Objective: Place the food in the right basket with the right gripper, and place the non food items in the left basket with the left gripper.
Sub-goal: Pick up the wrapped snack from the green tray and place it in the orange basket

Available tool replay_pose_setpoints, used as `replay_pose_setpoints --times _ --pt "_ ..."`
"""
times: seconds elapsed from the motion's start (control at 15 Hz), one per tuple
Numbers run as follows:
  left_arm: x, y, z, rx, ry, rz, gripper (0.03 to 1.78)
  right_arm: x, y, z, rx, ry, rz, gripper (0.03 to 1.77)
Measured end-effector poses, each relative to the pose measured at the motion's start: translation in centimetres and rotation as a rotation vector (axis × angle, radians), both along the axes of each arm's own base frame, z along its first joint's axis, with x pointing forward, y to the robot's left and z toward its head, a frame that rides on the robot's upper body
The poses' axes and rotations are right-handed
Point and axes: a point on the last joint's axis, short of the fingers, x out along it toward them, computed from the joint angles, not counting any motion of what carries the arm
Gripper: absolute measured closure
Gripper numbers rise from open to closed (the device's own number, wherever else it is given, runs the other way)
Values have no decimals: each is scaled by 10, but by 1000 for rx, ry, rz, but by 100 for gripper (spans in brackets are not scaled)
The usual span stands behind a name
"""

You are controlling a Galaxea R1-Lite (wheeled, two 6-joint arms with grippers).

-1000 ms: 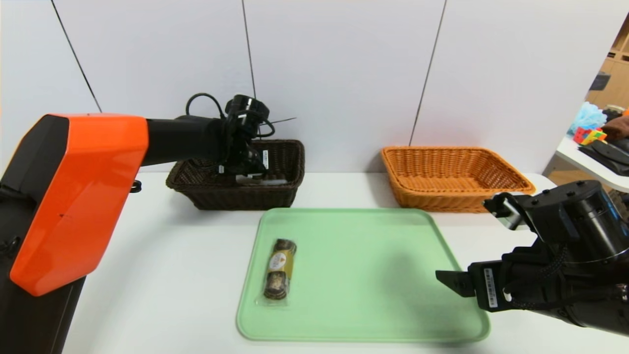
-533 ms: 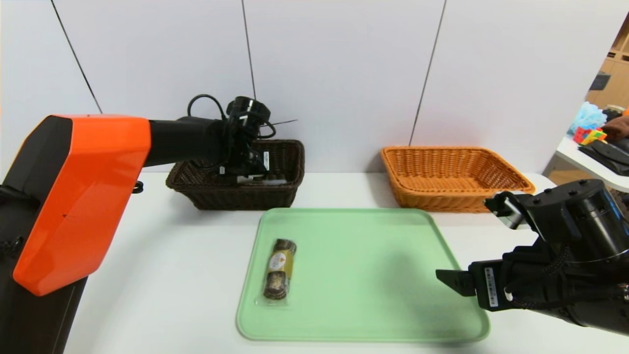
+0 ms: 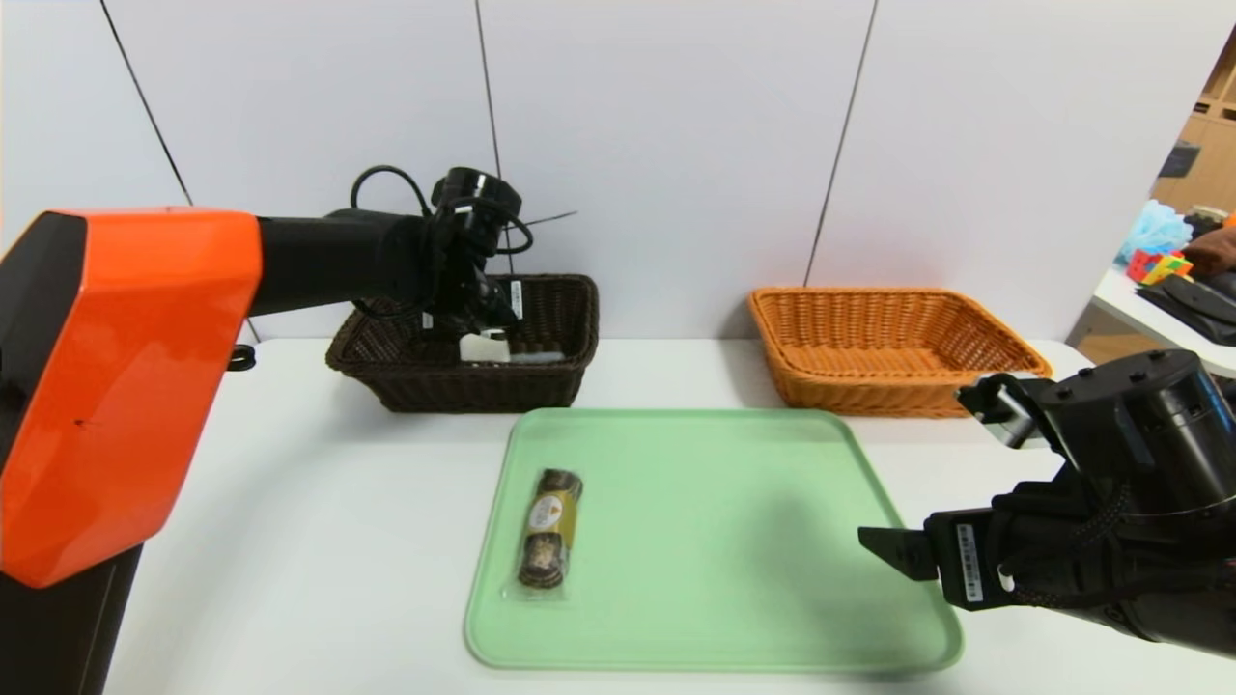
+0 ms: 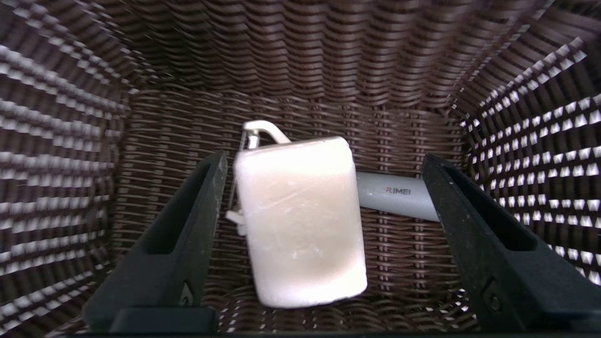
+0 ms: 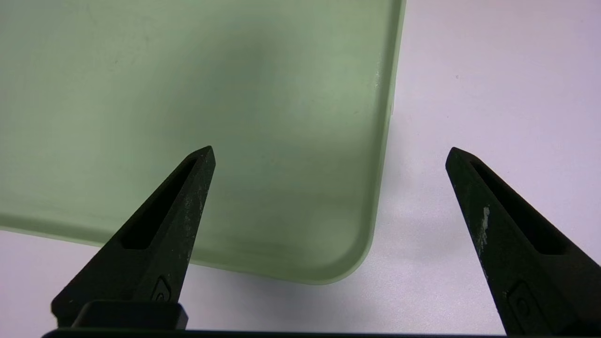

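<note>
Org-tan wicker bskt point(image 3: 903, 394), dk brn wicker bskt point(image 3: 473, 389), lt grn tray point(image 3: 695, 541).

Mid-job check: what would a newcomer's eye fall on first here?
Probably the white, rounded soap-like bar lying across a white-headed peeler with a grey handle in the dark brown wicker basket, framed by the open left tool. Next, the clear-wrapped stack of dark round cookies with an olive-gold label, alone on the left part of the pale green tray.
</note>
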Motion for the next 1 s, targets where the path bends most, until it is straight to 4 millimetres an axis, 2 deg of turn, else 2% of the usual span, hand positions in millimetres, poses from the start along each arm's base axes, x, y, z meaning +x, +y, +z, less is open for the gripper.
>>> replay_pose_setpoints --times 0.2,0.33,0.6,0.8,1.0 --pt "-22 2 36 -21 -47 -13 25 -1 0 3 6 -10 3 10" --pt "-44 2 61 -36 -67 -30 22 -1 0 5 8 -19 7 10" --pt "-96 6 98 -104 -4 -88 17 -1 5 11 20 -40 28 10" --pt "-129 10 105 -103 56 -137 15 1 10 17 20 -60 55 10" --pt "-156 18 96 -54 114 -170 14 6 20 26 32 -88 89 10"
